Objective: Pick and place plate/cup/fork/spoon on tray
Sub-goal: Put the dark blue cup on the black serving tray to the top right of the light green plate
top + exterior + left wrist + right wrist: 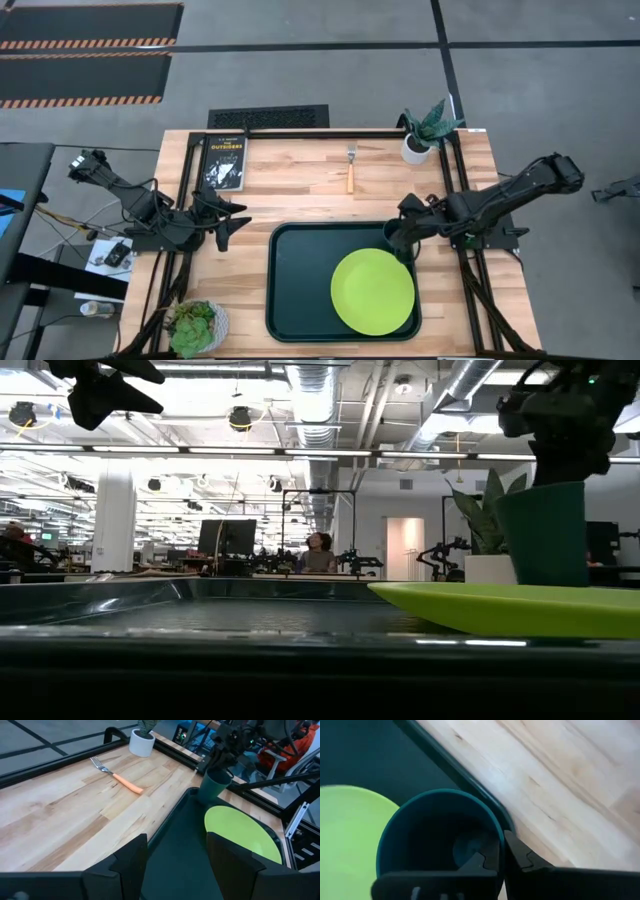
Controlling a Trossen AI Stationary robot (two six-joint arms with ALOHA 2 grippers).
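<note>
Tray point(300, 290) already holds plate point(372, 291), and right gripper point(400, 238), pinched onto the cup point(396, 236) rim, hangs over the tray's far right corner just beside the plate; left gripper point(235, 222) idles open.

The tray point(300, 285) lies at the desk's point(290, 190) near edge, the plate point(372, 291) in its right half, the cup point(396, 240) at its far right corner. The fork point(351, 166) lies behind the tray.
</note>
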